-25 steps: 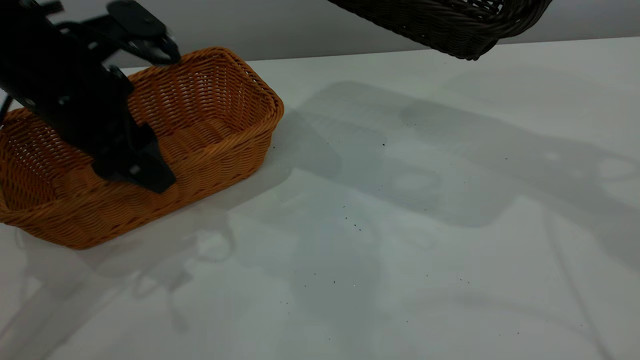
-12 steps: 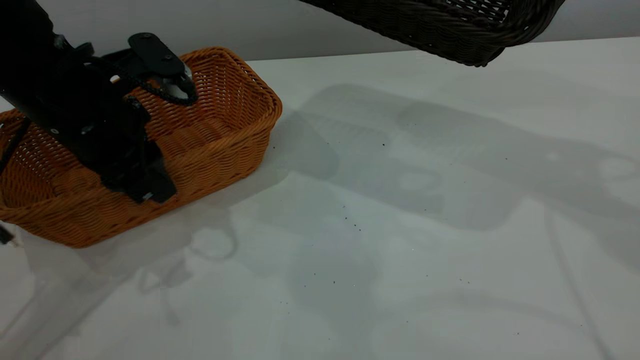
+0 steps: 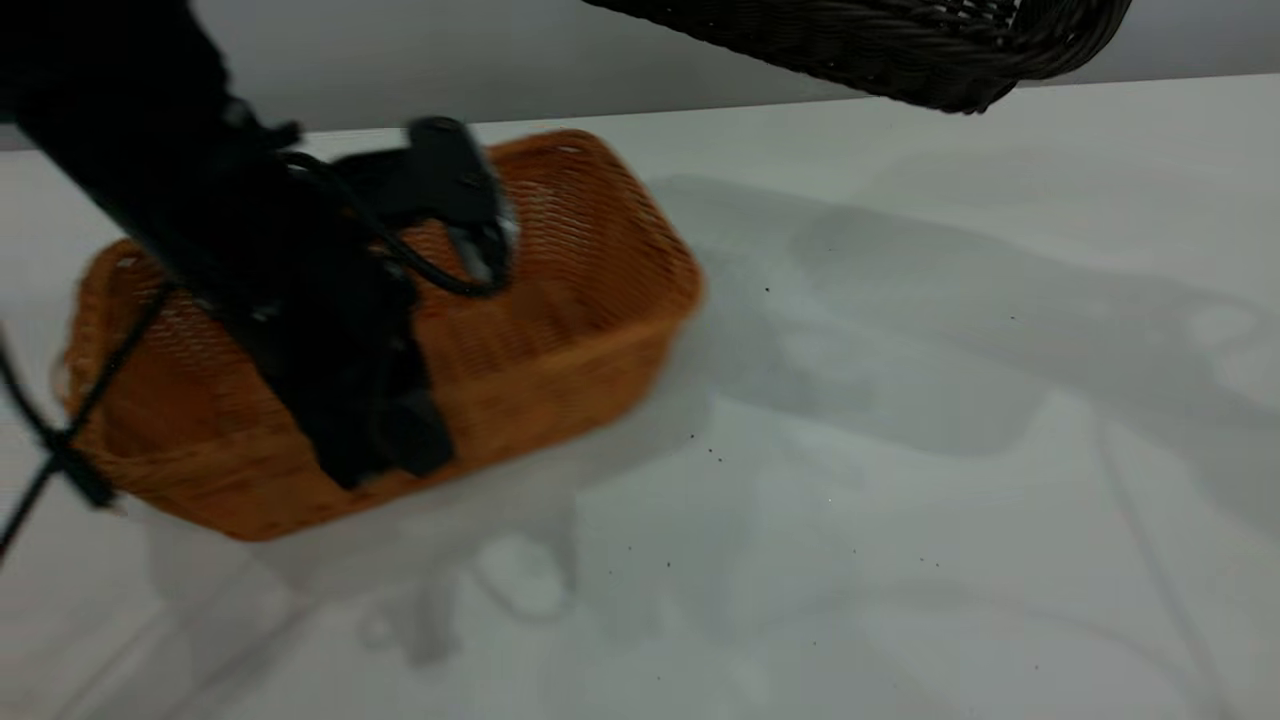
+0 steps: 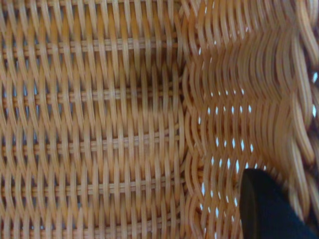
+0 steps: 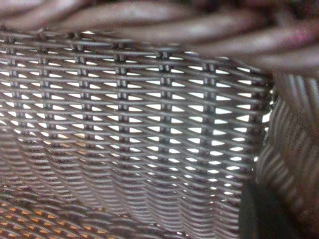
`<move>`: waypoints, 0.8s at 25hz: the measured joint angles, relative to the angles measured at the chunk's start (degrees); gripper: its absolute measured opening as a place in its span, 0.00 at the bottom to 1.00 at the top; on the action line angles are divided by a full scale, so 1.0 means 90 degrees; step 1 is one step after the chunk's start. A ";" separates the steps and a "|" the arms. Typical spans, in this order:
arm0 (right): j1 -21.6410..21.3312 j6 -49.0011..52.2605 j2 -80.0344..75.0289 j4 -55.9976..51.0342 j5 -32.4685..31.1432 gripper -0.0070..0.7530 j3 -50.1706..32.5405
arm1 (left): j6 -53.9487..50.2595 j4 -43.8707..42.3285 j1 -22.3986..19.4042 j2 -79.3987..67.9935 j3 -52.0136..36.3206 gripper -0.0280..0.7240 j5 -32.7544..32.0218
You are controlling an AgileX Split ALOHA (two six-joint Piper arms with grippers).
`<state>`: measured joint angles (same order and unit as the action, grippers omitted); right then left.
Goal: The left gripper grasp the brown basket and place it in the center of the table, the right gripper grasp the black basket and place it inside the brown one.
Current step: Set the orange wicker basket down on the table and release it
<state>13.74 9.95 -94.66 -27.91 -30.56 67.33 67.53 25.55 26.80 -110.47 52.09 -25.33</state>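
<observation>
Black and matte, my left tool [image 3: 400,440] grips the near long wall of the brown basket [image 3: 560,330], one finger [image 4: 264,209] inside against the weave, the other outside. That basket sits left of the tabletop's middle, blurred, and whether its base touches the tabletop I cannot tell. Its long axis runs from near left to far right, open side up. It is orange-tan wicker, rectangular, with sloping sides, a thick rim and small gaps in the wall where light comes through.

To its right the white tabletop [image 3: 900,500] lies smooth and bare save for shadows and a few dark specks, with wide room out to the right edge and toward the front.

My right tool holds the black basket [image 3: 900,50] high at the top of the outside view, well apart from the brown one; the tool itself is out of that view, though one dark finger [image 5: 264,214] shows against the open dark weave. Its braided rim tilts down toward the right.
</observation>
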 joint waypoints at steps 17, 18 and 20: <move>0.0000 -0.0055 0.0000 0.0172 -0.0425 0.17 0.0219 | -0.0520 -0.0070 0.1752 0.0000 -0.0021 0.18 -0.0068; 0.0000 -0.0060 0.0000 0.0172 -0.0430 0.17 0.0219 | -0.0636 -0.0103 0.1746 0.0000 -0.0021 0.18 -0.0012; 0.0000 -0.0068 0.0000 0.0172 -0.0444 0.17 0.0219 | -0.0670 -0.0110 0.1748 0.0000 -0.0021 0.18 0.0002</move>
<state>13.74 9.34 -94.66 -26.36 -34.55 69.31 61.50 24.57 42.53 -110.47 51.90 -25.31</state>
